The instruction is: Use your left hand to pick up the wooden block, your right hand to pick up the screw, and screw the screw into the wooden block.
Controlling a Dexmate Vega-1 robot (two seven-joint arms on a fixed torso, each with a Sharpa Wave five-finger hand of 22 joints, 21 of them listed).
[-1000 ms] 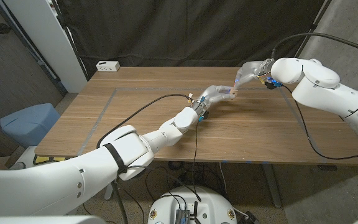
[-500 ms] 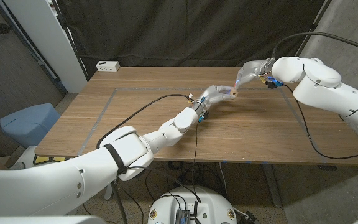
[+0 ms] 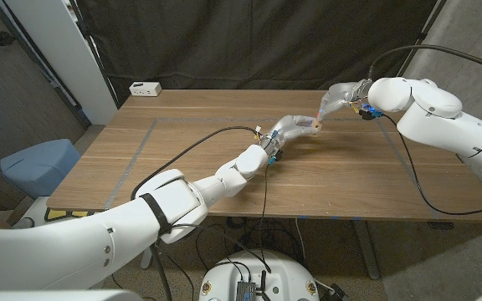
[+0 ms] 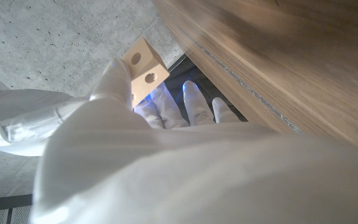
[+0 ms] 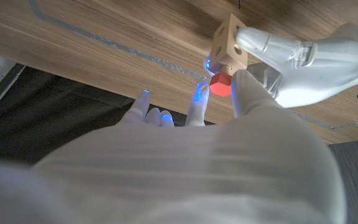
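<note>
My left hand (image 3: 289,127) holds a small pale wooden block (image 3: 314,124) with round holes above the far middle of the table; the block (image 4: 143,70) is pinched at the fingertips of my left hand (image 4: 135,118). My right hand (image 3: 335,99) comes in from the right and meets the block. It pinches a red-headed screw (image 5: 220,83) whose shaft goes into the upper far side of the block (image 5: 230,42); my right hand (image 5: 197,112) has its other fingers spread. The left hand (image 5: 303,59) grips the block from the opposite side.
A white power strip (image 3: 145,88) lies at the table's far left corner. Grey tape lines (image 3: 141,146) mark the wooden table (image 3: 341,180). A black cable (image 3: 191,150) trails along my left arm. A blue seat (image 3: 36,163) stands left of the table.
The block and both hands have shifted a touch right; the screw stays at the block.
</note>
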